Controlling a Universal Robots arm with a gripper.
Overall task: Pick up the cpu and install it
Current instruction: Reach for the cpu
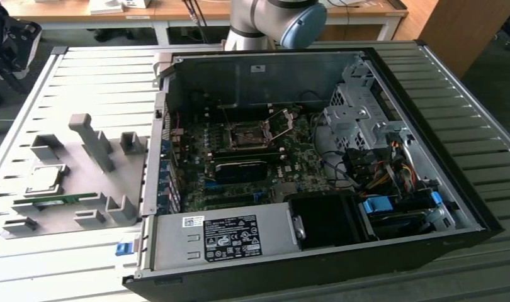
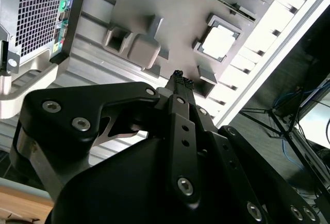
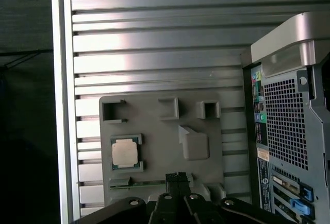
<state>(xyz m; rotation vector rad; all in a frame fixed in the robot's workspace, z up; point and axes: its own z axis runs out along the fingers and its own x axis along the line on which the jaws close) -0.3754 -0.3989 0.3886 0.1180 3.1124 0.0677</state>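
The cpu (image 1: 45, 178), a flat square chip with a silver top, lies in a corner-walled seat on the grey holder plate (image 1: 79, 217) at the exterior view's left. Both wrist views look down on the cpu (image 3: 125, 152) (image 2: 219, 42) from well above. My gripper (image 3: 178, 175) (image 2: 180, 77) hangs high over the plate, shut with its dark fingertips together and nothing between them. It is apart from the cpu. Inside the open computer case (image 1: 322, 170), the black-framed socket (image 1: 248, 135) on the motherboard stands with its metal lever raised.
A thin green memory stick (image 1: 53, 200) (image 3: 139, 184) lies in a slot on the plate beside the cpu. Grey upright blocks (image 1: 91, 141) rise from the plate. The case's rear wall (image 3: 289, 126) stands close by. Slatted metal table (image 1: 104, 75) all around; arm base (image 1: 276, 19) behind the case.
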